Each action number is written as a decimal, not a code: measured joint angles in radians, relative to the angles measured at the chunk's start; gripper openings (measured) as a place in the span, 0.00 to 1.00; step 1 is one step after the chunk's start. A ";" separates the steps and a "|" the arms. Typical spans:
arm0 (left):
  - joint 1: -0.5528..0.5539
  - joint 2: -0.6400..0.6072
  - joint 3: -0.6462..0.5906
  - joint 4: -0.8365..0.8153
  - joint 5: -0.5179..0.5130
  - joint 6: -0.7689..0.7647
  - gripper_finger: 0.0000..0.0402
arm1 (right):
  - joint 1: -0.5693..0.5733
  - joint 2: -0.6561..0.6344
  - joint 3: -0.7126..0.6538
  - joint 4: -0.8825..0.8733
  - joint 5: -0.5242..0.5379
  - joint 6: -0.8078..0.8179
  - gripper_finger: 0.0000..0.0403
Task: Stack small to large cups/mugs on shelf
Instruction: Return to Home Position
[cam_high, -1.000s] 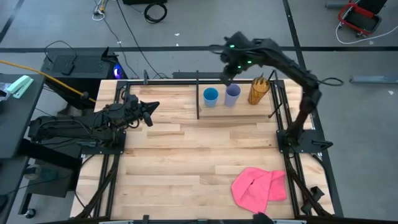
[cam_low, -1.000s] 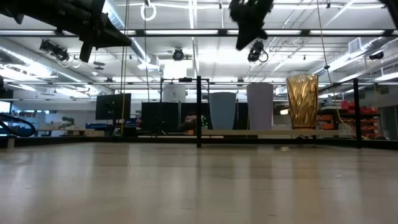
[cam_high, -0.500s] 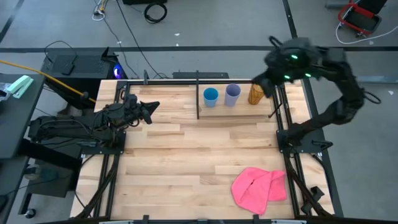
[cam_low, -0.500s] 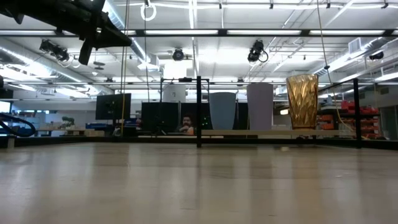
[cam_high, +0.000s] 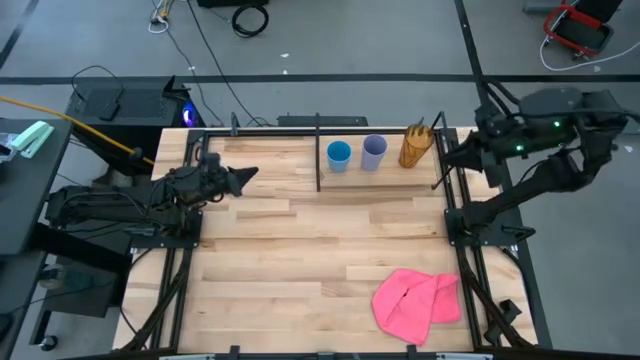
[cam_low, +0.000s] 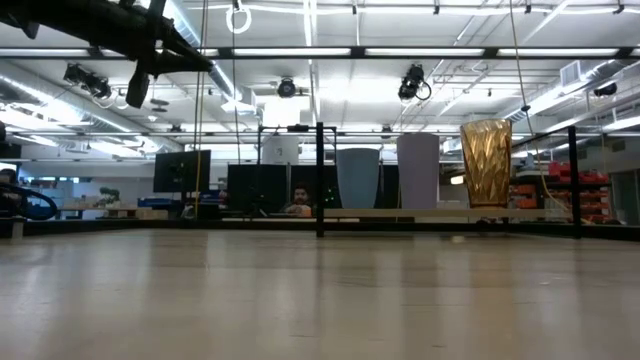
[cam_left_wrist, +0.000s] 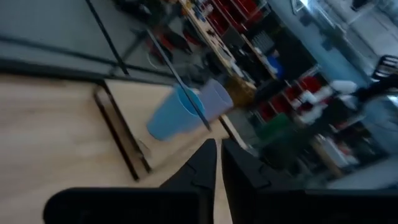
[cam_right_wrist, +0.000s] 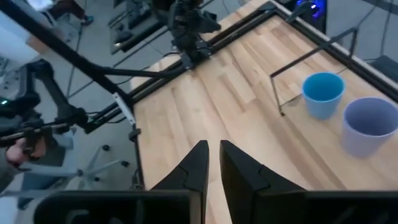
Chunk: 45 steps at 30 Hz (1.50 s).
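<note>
High view: blue cup, lavender cup and amber cup stood by height on the shelf, so left tool and right tool, far apart, hung clear.

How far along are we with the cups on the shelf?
Done: blue cup, lavender cup and amber cup stand in a row, shortest to tallest, at the far edge of the shelf, right of the divider post. In hand: nothing; right gripper sits empty off to the right, left gripper at the left. Left: probably only parking the arms.
</note>
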<state>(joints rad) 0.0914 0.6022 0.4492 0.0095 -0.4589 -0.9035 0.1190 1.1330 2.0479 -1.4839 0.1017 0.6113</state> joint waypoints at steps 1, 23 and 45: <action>0.000 0.000 0.000 0.001 0.024 -0.011 0.08 | 0.029 -0.003 -0.012 0.004 0.017 0.016 0.12; -0.259 0.001 0.000 0.328 0.220 0.294 0.07 | 0.420 -0.032 -0.942 1.512 0.020 -0.093 0.12; -0.297 0.002 0.000 0.345 0.120 0.504 0.08 | 0.244 -0.109 -1.449 2.217 -0.193 0.007 0.12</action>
<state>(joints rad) -0.2053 0.6042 0.4492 0.3541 -0.3393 -0.3996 0.3633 1.0245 0.5988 0.7334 -0.0908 0.6178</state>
